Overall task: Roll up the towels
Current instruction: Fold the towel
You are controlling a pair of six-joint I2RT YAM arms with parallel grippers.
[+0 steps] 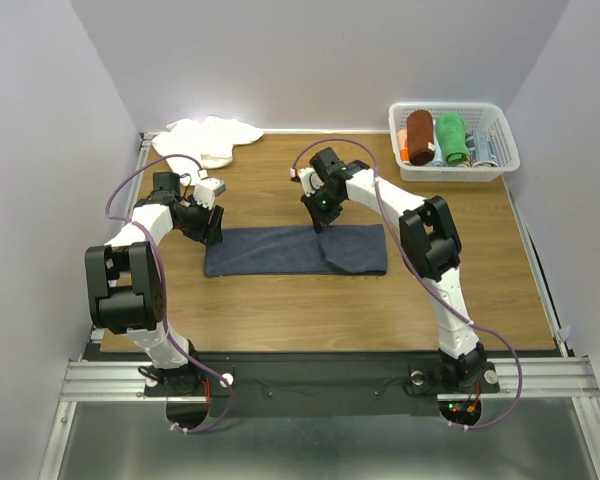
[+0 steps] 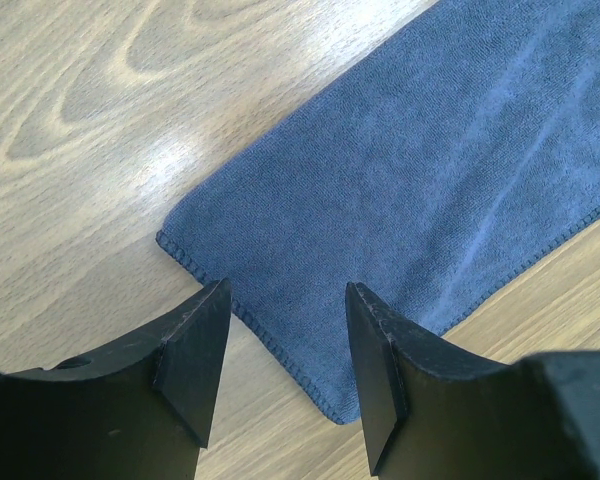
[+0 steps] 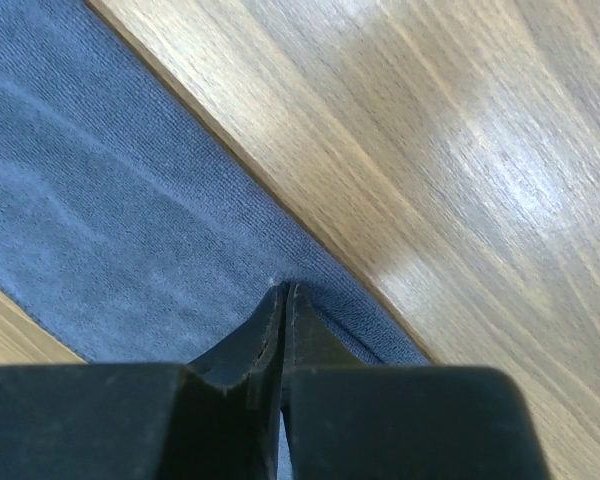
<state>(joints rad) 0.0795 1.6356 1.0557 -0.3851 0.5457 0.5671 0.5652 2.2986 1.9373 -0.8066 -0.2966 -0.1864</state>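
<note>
The dark blue-grey towel (image 1: 280, 252) lies flat across the middle of the table, its right part folded over itself. My left gripper (image 1: 212, 225) is open just above the towel's left end; in the left wrist view the gripper (image 2: 285, 300) straddles the towel's (image 2: 430, 170) near corner without touching it. My right gripper (image 1: 320, 222) is at the towel's far edge near its middle. In the right wrist view its jaws (image 3: 285, 288) are closed together on the cloth (image 3: 100, 200), which puckers at their tip. The white towel (image 1: 205, 140) lies crumpled at the back left.
A white basket (image 1: 450, 172) stands at the back right, holding a rolled rust-brown towel (image 1: 419, 137), a rolled green towel (image 1: 452, 138) and other rolls. Grey walls enclose the table on three sides. Bare wood lies in front of the blue-grey towel.
</note>
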